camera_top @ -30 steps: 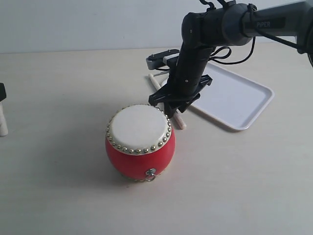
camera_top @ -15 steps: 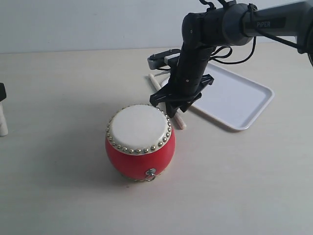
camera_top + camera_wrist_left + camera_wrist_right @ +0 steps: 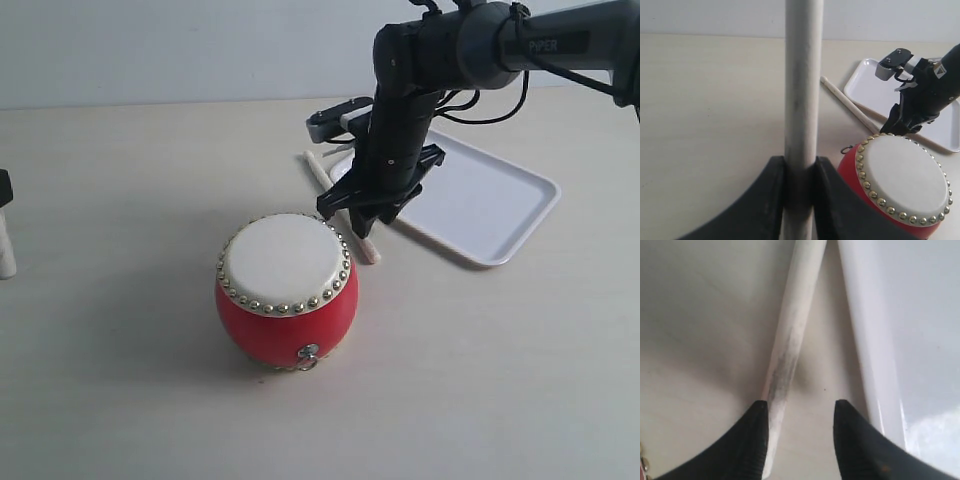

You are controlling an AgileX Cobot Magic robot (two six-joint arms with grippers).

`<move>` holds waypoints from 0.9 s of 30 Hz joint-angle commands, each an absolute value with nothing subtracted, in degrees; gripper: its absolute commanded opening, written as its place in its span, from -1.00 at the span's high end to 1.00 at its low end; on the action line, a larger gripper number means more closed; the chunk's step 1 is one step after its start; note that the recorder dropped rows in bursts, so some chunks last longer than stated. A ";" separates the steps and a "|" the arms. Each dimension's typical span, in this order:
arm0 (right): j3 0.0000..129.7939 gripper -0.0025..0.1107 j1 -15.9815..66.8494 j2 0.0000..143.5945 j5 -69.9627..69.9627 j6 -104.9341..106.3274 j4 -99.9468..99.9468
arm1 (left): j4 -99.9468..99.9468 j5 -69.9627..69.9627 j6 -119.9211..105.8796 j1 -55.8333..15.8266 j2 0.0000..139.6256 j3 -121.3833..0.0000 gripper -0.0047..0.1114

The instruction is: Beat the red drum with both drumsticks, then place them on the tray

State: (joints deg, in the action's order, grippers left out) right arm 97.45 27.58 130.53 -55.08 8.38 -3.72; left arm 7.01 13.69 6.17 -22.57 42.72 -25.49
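Note:
The red drum (image 3: 286,300) stands upright mid-table, its cream skin facing up. One drumstick (image 3: 366,248) lies on the table between the drum and the white tray (image 3: 490,195). My right gripper (image 3: 360,222) hangs open just over this stick. In the right wrist view the drumstick (image 3: 790,335) lies right beside one finger (image 3: 752,440), and the tray rim (image 3: 867,345) runs past the other. My left gripper (image 3: 801,167) is shut on the other drumstick (image 3: 803,75), held upright at the far left edge (image 3: 6,250).
The tray holds nothing and sits at an angle at the back right, next to the right arm (image 3: 450,45). The drum's small metal ring (image 3: 309,352) faces the front. Bare tabletop lies left of and in front of the drum.
The right gripper has shifted slightly toward the tray, staying open over the lying drumstick. The drum, both sticks and the left gripper have not moved.

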 commanded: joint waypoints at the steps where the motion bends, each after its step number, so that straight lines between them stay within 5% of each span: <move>1: 97.47 0.22 27.97 130.14 -55.39 8.43 -4.15 | 7.11 13.15 6.47 -22.92 42.70 -25.33 0.92; 27: 97.47 0.35 28.90 132.80 -54.67 5.92 -3.86 | 7.11 13.04 6.47 -22.92 42.70 -25.33 0.92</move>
State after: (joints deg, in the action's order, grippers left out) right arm 97.45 28.85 132.25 -54.54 6.30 -3.72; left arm 7.01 13.69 6.17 -22.57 42.72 -25.49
